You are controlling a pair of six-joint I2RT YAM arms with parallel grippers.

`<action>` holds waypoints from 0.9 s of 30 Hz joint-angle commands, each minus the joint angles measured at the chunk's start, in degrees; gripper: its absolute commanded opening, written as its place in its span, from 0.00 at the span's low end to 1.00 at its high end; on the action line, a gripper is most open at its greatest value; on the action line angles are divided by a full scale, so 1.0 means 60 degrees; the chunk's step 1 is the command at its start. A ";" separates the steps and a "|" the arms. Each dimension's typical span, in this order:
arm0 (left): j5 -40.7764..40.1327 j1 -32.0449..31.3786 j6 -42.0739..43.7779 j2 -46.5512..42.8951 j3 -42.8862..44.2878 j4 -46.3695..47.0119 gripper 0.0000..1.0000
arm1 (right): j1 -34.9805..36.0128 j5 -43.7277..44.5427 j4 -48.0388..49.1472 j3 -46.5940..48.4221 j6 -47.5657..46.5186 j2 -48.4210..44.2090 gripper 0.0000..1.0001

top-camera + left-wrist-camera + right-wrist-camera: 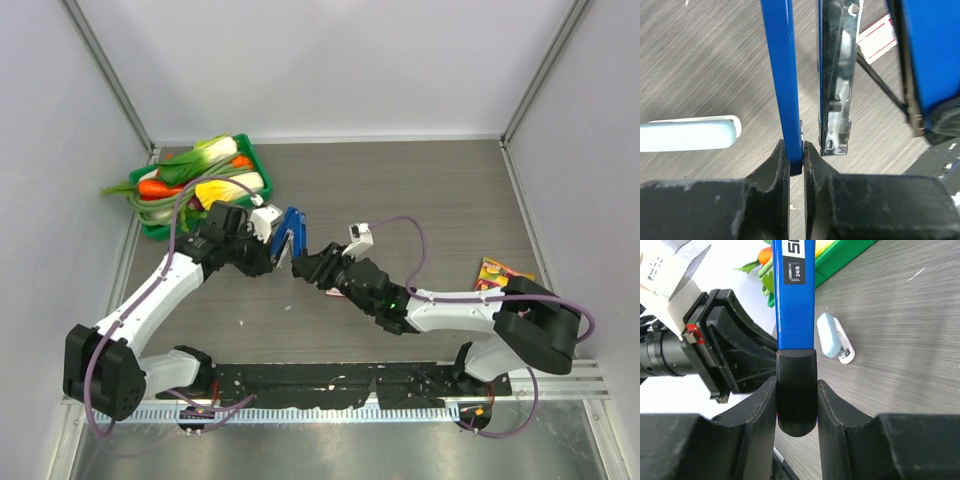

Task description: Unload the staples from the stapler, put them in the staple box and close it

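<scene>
As the stapler [289, 233] hangs open mid-frame, left gripper [796, 157] pinches its thin blue arm, right gripper [797, 395] its black end.

grey wood-grain table [420, 190]. the far left corner has a green tray [258, 160] piled with toy veggies [200, 170]. over by the right edge a colourful little packet [497, 272] lies flat. a pale-blue rounded thing with a white base [831, 335] sits not far from the tray, and a flat pink-and-white box [875, 42] lies apart from it.
</scene>
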 commanded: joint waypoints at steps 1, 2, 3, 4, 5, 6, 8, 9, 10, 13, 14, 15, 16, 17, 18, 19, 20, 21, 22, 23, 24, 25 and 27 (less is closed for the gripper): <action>-0.1305 -0.0095 0.1668 -0.0476 -0.0081 0.0770 0.00 | -0.0251 -0.0447 -0.0315 -0.0179 -0.0472 -0.0942 0.01; -0.1409 -0.0168 0.1756 -0.0490 -0.0096 0.0770 0.00 | -0.0251 -0.0492 -0.0491 -0.0194 -0.0560 -0.1016 0.01; -0.1497 -0.0183 0.1975 -0.0505 -0.0125 0.0784 0.00 | -0.0266 -0.0536 -0.0638 -0.0223 -0.0779 -0.1089 0.01; -0.1687 -0.0241 0.2049 -0.0534 -0.0139 0.0813 0.00 | -0.0295 -0.0536 -0.0901 -0.0252 -0.0853 -0.1264 0.01; -0.1819 -0.0300 0.2123 -0.0549 -0.0169 0.0828 0.00 | -0.0324 -0.0550 -0.1019 -0.0282 -0.0956 -0.1338 0.01; -0.1936 -0.0344 0.2283 -0.0564 -0.0227 0.0886 0.00 | -0.0354 -0.0667 -0.1093 -0.0296 -0.1174 -0.1440 0.01; -0.2361 -0.0460 0.2445 -0.0564 -0.0315 0.1077 0.00 | -0.0485 -0.0770 -0.1590 -0.0253 -0.1497 -0.1719 0.01; -0.2551 -0.0534 0.2547 -0.0564 -0.0431 0.1150 0.00 | -0.0544 -0.0828 -0.1809 -0.0151 -0.1658 -0.1836 0.01; -0.2785 -0.0607 0.2867 -0.0578 -0.0505 0.1354 0.00 | -0.0588 -0.1032 -0.2261 -0.0092 -0.2095 -0.1924 0.01; -0.3679 -0.0958 0.3527 -0.0506 -0.0798 0.1749 0.00 | -0.0968 -0.1427 -0.3155 0.0040 -0.2828 -0.2392 0.01; -0.4130 -0.1032 0.3675 -0.0389 -0.0842 0.1809 0.00 | -0.1259 -0.1560 -0.3362 0.0055 -0.2948 -0.2625 0.01; -0.4251 -0.1091 0.3850 -0.0359 -0.0959 0.1882 0.00 | -0.1422 -0.1663 -0.3567 0.0040 -0.3036 -0.2758 0.01; -0.4397 -0.1251 0.4142 -0.0330 -0.1003 0.2071 0.00 | -0.1568 -0.1997 -0.3830 0.0026 -0.3225 -0.2861 0.01; -0.4718 -0.1325 0.4275 -0.0242 -0.1047 0.2175 0.00 | -0.1874 -0.2131 -0.3978 0.0026 -0.3285 -0.3051 0.01; -0.4808 -0.1384 0.4349 -0.0198 -0.1077 0.2248 0.00 | -0.2008 -0.2307 -0.4081 -0.0032 -0.3329 -0.3125 0.01; -0.4867 -0.1471 0.4408 -0.0140 -0.1063 0.2394 0.00 | -0.2125 -0.2453 -0.4213 -0.0047 -0.3373 -0.3198 0.01; -0.4925 -0.1486 0.4496 -0.0052 -0.1048 0.2468 0.00 | -0.2257 -0.2614 -0.4286 -0.0062 -0.3432 -0.3330 0.01; -0.5114 -0.1530 0.4569 0.0007 -0.1062 0.2628 0.00 | -0.2403 -0.2645 -0.4418 -0.0062 -0.3476 -0.3389 0.01; -0.5203 -0.1618 0.4642 0.0036 -0.1091 0.2746 0.00 | -0.2477 -0.2689 -0.4491 -0.0062 -0.3534 -0.3448 0.01; -0.5306 -0.1662 0.4803 0.0066 -0.1193 0.2878 0.00 | -0.2550 -0.2718 -0.4594 -0.0048 -0.3593 -0.3492 0.01; -0.5495 -0.1691 0.4877 0.0110 -0.1252 0.3097 0.00 | -0.2682 -0.2733 -0.4783 -0.0048 -0.3637 -0.3594 0.01; -0.5555 -0.1750 0.4935 0.0139 -0.1296 0.3142 0.00 | -0.2741 -0.2777 -0.4872 -0.0048 -0.3695 -0.3653 0.01; -0.5687 -0.1794 0.5082 0.0154 -0.1428 0.3303 0.00 | -0.2916 -0.2792 -0.5194 -0.0033 -0.3842 -0.3886 0.01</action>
